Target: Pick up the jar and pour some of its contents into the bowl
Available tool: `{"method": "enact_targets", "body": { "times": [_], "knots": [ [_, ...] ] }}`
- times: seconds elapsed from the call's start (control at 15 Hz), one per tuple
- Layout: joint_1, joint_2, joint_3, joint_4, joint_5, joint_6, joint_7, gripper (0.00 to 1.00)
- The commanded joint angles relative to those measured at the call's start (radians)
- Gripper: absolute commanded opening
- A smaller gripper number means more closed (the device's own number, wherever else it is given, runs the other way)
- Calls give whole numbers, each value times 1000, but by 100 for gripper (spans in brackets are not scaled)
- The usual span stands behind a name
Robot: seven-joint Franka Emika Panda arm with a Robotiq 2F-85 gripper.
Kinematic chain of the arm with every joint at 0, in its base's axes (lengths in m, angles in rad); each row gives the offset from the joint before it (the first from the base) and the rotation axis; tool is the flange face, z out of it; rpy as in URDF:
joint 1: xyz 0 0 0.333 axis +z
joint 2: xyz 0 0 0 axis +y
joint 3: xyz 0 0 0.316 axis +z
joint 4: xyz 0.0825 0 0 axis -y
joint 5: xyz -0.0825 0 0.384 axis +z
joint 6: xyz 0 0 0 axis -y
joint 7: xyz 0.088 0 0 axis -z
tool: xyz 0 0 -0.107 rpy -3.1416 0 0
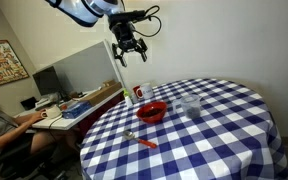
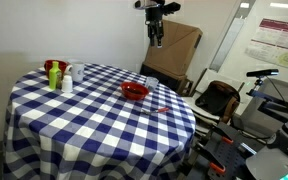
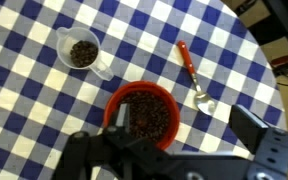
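The pincer (image 1: 128, 47) hangs high above the surface (image 1: 224, 140), over the bowl, well clear of everything below. In the wrist view its two fingers (image 3: 260, 138) stand spread wide apart with nothing between them.

The jar (image 1: 191, 105) stands upright on the checked cloth, near the far edge and close beside the bowl (image 1: 151, 112) without touching it. From above, the jar (image 3: 82, 52) is open at the top and holds a layer of small dark brown pieces. The bowl (image 3: 144, 113) lies almost straight below the wrist and shows similar dark pieces inside. An orange-handled spoon (image 3: 191, 76) lies on the bowl's other side, and a white canister (image 1: 139, 93) stands at the far edge behind the bowl.

Since the jar is untouched and the pincer is empty, I judge the step in hand to be the reach for the jar. Whether the bowl's contents come from a pour cannot be told here.

The next move calls for shifting sideways from above the bowl to above the jar, then descending with the fingers spread on either side of its wall. The grip should sit below the rim and be firm enough that the smooth, clear wall does not slip when tilted.
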Motion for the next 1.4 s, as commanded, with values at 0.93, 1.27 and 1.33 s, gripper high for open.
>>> {"method": "enact_targets", "body": {
  "times": [0.93, 1.27, 1.33],
  "knots": [
    [-158, 245, 2, 49, 56, 512, -288, 100],
    [-160, 279, -16, 60, 14, 487, -418, 100],
    [-166, 286, -13, 59, 10, 487, -466, 100]
  ]
}}
